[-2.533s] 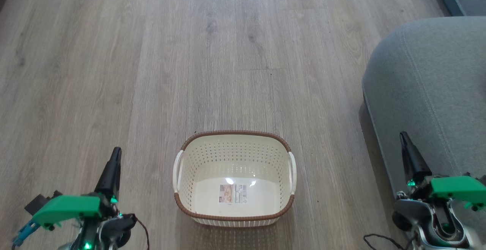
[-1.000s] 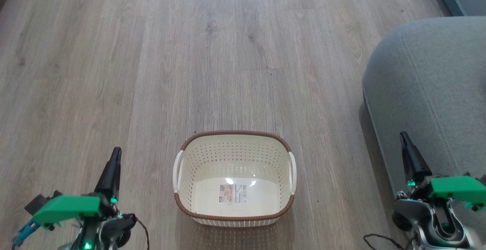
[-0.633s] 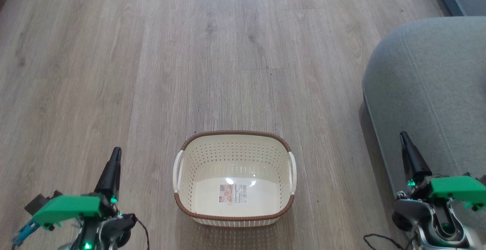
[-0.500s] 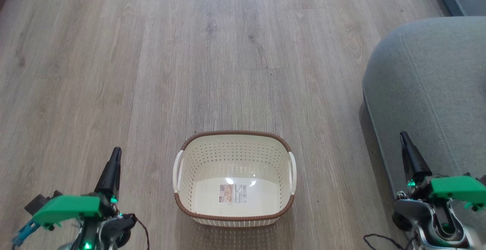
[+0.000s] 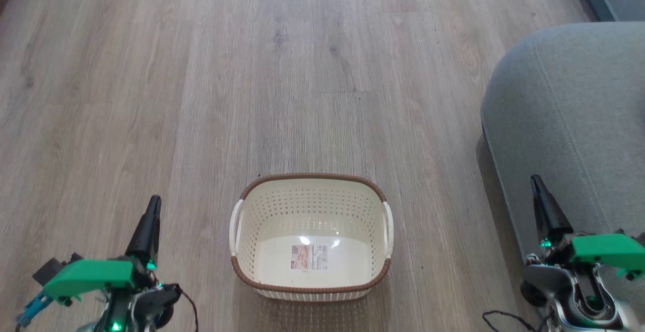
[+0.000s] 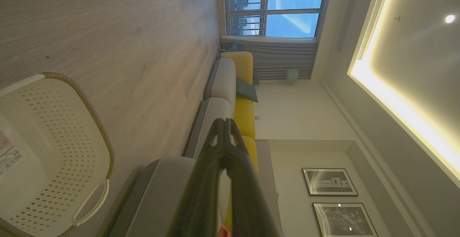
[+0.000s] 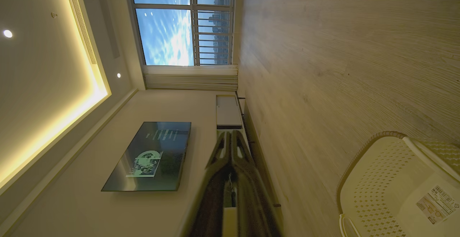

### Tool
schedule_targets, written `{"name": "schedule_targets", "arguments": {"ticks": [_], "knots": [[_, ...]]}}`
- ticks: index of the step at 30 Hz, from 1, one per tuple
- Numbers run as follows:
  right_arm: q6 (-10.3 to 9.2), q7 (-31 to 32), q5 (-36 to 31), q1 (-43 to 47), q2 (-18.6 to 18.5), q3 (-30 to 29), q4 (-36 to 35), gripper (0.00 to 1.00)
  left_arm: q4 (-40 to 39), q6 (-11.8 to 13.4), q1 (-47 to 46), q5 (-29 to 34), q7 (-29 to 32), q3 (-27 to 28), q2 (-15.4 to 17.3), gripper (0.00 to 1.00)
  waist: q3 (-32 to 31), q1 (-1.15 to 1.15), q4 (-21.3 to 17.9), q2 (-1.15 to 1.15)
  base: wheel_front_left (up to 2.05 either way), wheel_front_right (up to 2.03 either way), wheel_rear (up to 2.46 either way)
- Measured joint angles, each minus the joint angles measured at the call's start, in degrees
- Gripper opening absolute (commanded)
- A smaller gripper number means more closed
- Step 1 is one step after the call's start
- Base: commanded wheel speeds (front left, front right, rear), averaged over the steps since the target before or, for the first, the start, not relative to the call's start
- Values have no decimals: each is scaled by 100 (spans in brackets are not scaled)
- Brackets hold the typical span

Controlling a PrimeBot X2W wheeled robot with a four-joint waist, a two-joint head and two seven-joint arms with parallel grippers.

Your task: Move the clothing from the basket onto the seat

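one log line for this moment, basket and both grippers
basket: on wood floor, no clothing inside | left gripper: shut, empty, left of basket | right gripper: shut, empty, by seat

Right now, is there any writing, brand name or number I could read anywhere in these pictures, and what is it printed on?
Label sticker on the floor of the basket: printed lines and a barcode, too small to read.
Wall screen in the right wrist view: a line of pale text above a round graphic, too blurred to read.
No other words, brands or numbers can be made out.
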Motion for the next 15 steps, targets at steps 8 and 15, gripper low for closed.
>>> {"name": "schedule_targets", "arguments": {"ticks": [8, 15], "knots": [[0, 0, 0, 0, 0, 0, 0, 0, 0, 0, 0, 0, 0, 0, 0, 0, 0, 0, 0, 0, 0, 0, 0], [0, 0, 0, 0, 0, 0, 0, 0, 0, 0, 0, 0, 0, 0, 0, 0, 0, 0, 0, 0, 0, 0, 0]]}}
